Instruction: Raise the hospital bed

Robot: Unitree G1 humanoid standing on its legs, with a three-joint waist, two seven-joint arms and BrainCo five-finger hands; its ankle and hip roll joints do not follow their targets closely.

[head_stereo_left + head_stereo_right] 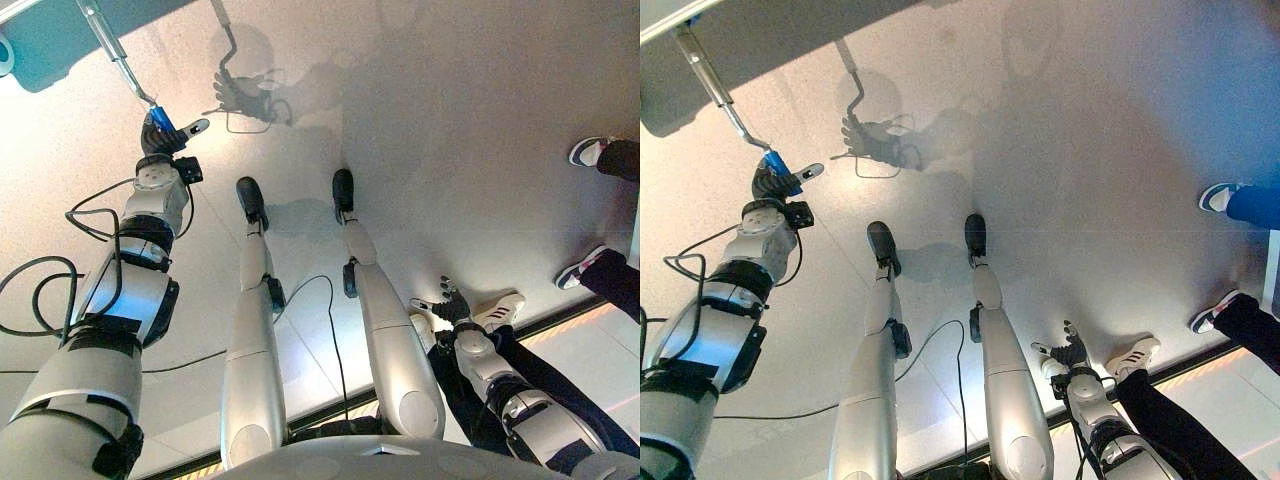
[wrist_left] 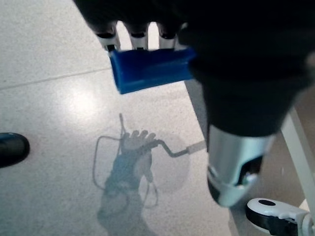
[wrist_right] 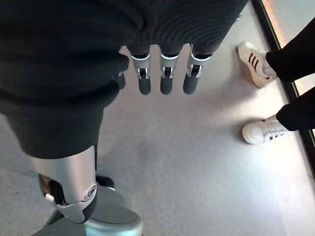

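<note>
Pale floor; left hand (image 1: 160, 135) closing round blue-gripped steel crank (image 1: 118, 55); right hand (image 3: 162, 73) slack

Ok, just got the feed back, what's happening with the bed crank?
The left hand is closing round the blue handle of the bed's crank, which slopes down from the bed. The right hand hangs open at the robot's side, holding nothing. A person's shoes stand on the floor nearby.

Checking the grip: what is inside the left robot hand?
The crank's blue handle sits inside the left robot hand, fingers closing round it. Its far end is covered.
</note>
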